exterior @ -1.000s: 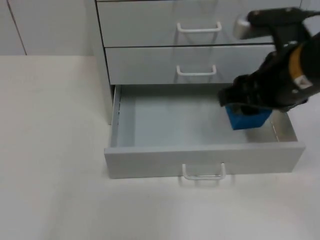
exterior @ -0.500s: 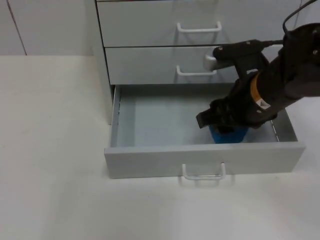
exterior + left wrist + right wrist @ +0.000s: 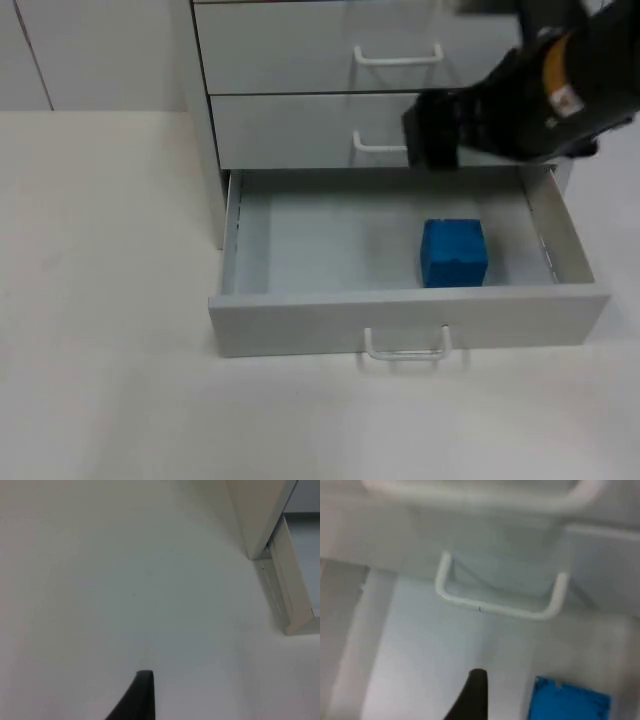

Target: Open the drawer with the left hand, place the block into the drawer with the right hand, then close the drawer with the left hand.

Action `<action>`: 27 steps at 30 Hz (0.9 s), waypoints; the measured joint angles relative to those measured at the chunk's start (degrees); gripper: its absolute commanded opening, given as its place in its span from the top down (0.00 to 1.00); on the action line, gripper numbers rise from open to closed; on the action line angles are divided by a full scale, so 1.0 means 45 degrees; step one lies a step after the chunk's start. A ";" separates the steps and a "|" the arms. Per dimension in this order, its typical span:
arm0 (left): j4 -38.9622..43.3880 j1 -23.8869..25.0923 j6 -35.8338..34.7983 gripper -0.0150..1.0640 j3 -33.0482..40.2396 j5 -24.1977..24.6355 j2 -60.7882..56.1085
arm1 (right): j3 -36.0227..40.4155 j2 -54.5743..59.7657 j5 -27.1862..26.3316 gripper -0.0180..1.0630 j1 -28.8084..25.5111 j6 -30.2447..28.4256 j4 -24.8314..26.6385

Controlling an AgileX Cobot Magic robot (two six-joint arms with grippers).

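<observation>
My right pincer [image 3: 432, 135], state unclear to me, hangs at upper right over the drawer [image 3: 400, 322]; the block [image 3: 453, 253] rests inside, so closing falls to my left pincer [image 3: 141, 696], waiting over the bench [image 3: 125, 580].

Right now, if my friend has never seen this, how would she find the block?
Look at the grey cabinet at the back of the table. Its bottom drawer is pulled open, and the block sits inside, toward the right. It is the only bright blue thing among grey and white.
</observation>
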 measured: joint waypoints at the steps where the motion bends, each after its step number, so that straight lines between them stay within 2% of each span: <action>1: 0.0000 0.0000 0.0000 0.01 0.0000 0.0000 0.0000 | 0.0271 -0.0569 0.0223 0.22 0.0030 -0.0302 0.0438; 3: 0.0000 0.0000 0.0000 0.01 0.0000 0.0000 0.0000 | 0.0834 -0.1615 0.0867 0.22 0.0122 -0.1205 0.1327; 5: 0.0000 0.0000 0.0000 0.01 0.0000 0.0000 0.0000 | 0.1429 -0.2712 0.1713 0.22 0.0182 -0.2660 0.2391; 6: 0.0000 0.0000 0.0000 0.01 0.0000 0.0000 0.0000 | 0.1429 -0.2712 0.1713 0.22 0.0182 -0.2660 0.2391; 11: 0.0000 0.0000 0.0000 0.01 0.0000 0.0000 0.0000 | 0.2508 -0.4842 0.3846 0.22 0.0182 -0.5733 0.4436; 12: 0.0000 0.0000 0.0000 0.01 0.0000 0.0000 0.0000 | 0.2508 -0.4842 0.3846 0.22 0.0182 -0.5733 0.4436; 17: 0.0000 0.0000 0.0000 0.01 0.0000 0.0000 0.0000 | 0.3213 -0.5653 0.4733 0.22 0.0182 -0.7717 0.5835; 21: 0.0000 0.0000 0.0000 0.01 0.0000 0.0000 0.0000 | 0.3448 -0.5653 0.5058 0.22 0.0067 -0.8054 0.5999; 25: 0.0000 0.0000 0.0000 0.01 0.0000 -0.0028 0.0000 | 0.3507 -0.5653 0.5214 0.22 -0.0875 -0.8457 0.6279; 27: 0.0000 0.0000 0.0000 0.01 0.0000 -0.0028 0.0000 | 0.3507 -0.5653 0.5216 0.22 -0.1882 -0.9475 0.7178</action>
